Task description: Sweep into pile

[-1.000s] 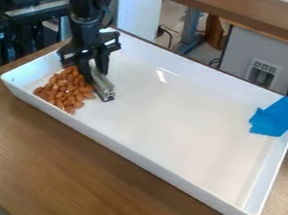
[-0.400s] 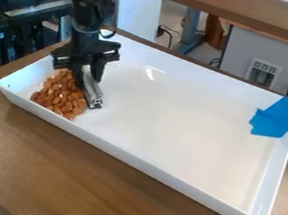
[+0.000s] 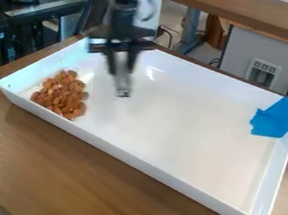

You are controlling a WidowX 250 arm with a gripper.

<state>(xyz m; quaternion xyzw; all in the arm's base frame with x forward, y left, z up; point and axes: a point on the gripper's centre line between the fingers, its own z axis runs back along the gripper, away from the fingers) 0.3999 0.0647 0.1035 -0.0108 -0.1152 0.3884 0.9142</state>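
Right, your wood-grained table is cut off at the lower edge, beneath the glossy white rectangular tray. Upper left of centre, your black gripper is blurred. At right, crumpled blue tape runs out of frame. Brown oval nuts are heaped at left in the tray. Your gripper is clamped on a blurred grey bar.

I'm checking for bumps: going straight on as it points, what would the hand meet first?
The metal bar in the hand would probably meet the floor of the tray first; height is unclear.
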